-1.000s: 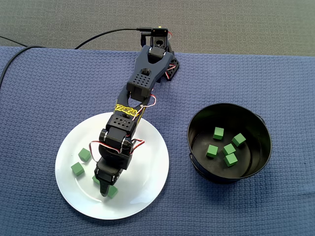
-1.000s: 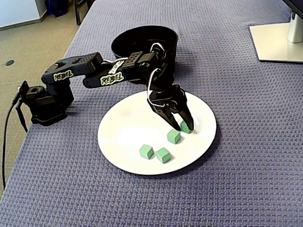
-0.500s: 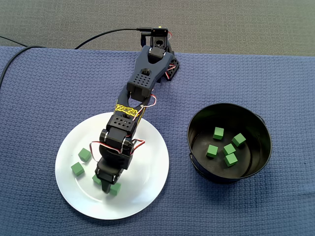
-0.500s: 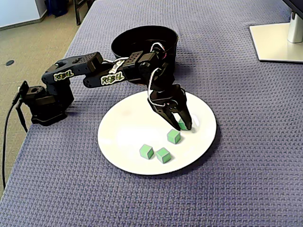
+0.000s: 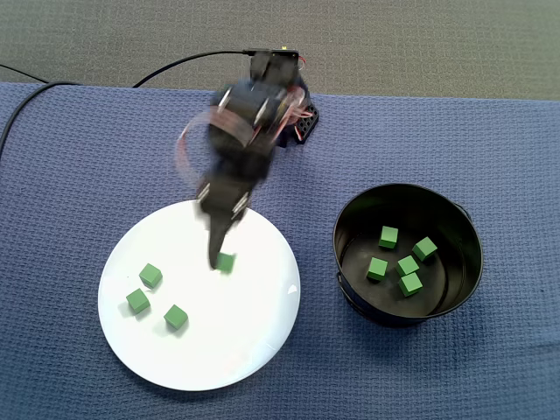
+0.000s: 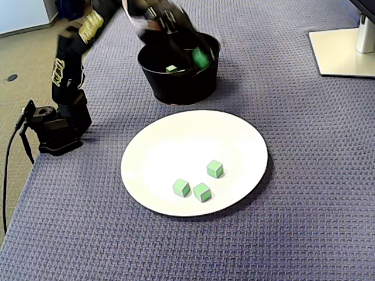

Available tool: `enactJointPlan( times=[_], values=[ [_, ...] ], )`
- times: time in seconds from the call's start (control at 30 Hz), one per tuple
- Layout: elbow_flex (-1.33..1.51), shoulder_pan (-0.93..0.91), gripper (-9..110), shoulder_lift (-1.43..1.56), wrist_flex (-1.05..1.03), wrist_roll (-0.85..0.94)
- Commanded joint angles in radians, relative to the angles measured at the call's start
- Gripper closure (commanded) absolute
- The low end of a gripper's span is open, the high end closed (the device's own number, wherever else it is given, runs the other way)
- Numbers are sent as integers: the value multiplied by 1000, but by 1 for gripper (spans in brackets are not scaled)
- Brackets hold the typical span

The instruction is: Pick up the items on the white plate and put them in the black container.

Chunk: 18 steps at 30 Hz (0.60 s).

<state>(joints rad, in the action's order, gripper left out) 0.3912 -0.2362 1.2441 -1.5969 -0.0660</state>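
Green cube sits clamped in the gripper.

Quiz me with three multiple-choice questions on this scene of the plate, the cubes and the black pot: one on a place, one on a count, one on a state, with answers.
1. In the fixed view from above, where is the black container relative to the white plate?
A left
B right
C on it

2. How many green cubes rest on the plate?
A three
B five
C one

3. The fourth cube, at the jaws, is
A lying on the plate
B held aloft
C on the cloth

Answers:
1. B, the container sits at the picture's right.
2. A, both fixed views show three.
3. B, it hangs higher than the container's rim.
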Motion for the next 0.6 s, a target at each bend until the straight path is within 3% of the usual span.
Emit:
enactJointPlan(
  times=[0.0,0.27,0.57],
  values=[
    [92,186,102,373,21,147],
    [641,649,102,735,296,390],
    [1324,687,102,810,640,446]
  ],
)
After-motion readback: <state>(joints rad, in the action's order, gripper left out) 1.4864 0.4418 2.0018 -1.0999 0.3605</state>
